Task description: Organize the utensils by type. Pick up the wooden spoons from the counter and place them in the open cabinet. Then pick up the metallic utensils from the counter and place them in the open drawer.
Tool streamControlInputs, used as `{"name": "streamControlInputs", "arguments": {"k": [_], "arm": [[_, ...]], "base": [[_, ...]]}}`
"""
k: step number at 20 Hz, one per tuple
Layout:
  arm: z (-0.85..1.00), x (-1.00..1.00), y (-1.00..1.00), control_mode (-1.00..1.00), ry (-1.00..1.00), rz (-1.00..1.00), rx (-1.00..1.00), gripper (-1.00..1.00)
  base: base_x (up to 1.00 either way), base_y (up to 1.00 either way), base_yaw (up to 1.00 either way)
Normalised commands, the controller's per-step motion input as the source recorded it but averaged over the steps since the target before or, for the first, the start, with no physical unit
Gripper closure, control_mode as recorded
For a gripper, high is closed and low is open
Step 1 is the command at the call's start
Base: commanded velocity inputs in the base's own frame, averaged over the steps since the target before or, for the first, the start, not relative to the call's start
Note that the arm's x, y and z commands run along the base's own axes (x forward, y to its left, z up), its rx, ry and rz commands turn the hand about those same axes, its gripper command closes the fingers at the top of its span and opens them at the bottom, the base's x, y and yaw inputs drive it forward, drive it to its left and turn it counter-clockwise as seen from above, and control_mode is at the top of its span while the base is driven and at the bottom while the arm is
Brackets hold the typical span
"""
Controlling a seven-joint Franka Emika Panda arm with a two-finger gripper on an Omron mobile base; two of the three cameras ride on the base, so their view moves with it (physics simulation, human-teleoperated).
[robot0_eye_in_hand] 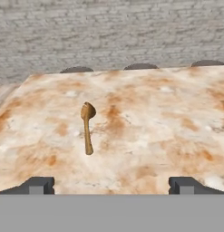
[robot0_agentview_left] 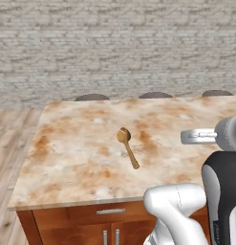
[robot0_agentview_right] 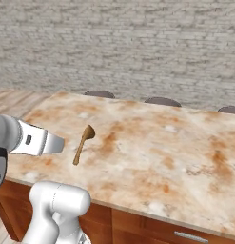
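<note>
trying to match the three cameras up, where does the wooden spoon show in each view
Left base view: the wooden spoon lies near the picture's middle, bowl away from the camera, handle running toward the lower right.
Right base view: left of the middle, bowl up right, handle toward the lower left.
Hand view: left of the middle, bowl at the top, handle pointing down.
Shared landmark: the counter, whose marbled top the spoon lies on in every view.

One wooden spoon (robot0_agentview_left: 127,146) (robot0_agentview_right: 83,143) (robot0_eye_in_hand: 87,126) lies mid-frame on one counter (robot0_agentview_left: 71,158) (robot0_agentview_right: 161,157) (robot0_eye_in_hand: 149,131), with three dark stool tops (robot0_agentview_left: 92,97) (robot0_agentview_right: 100,94) (robot0_eye_in_hand: 77,70) along its far edge, upper frame.
</note>
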Motion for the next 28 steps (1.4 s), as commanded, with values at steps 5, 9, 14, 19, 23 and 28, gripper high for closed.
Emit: {"name": "streamControlInputs", "arguments": {"k": [5, 9, 14, 19, 23, 28], "arm": [[0.00, 0.00, 0.00, 1.00, 0.00, 0.00, 0.00, -1.00], [0.00, 0.00, 0.00, 1.00, 0.00, 0.00, 0.00, -1.00], [-0.04, 0.14, 0.04, -1.00, 0.15, 0.05, 0.00, -1.00], [-0.19, 0.13, 0.02, -1.00, 0.20, 0.20, -0.02, -1.00], [-0.27, 0.23, 0.07, -1.00, 0.09, 0.17, 0.00, -1.00], [-0.39, 0.68, 0.32, -1.00, 0.05, 0.00, 0.00, -1.00]], "base": [[0.00, 0.00, 0.00], [0.09, 0.00, 0.00], [0.09, 0.03, 0.00], [0.00, 0.00, 0.00], [0.00, 0.00, 0.00], [0.00, 0.00, 0.00]]}}
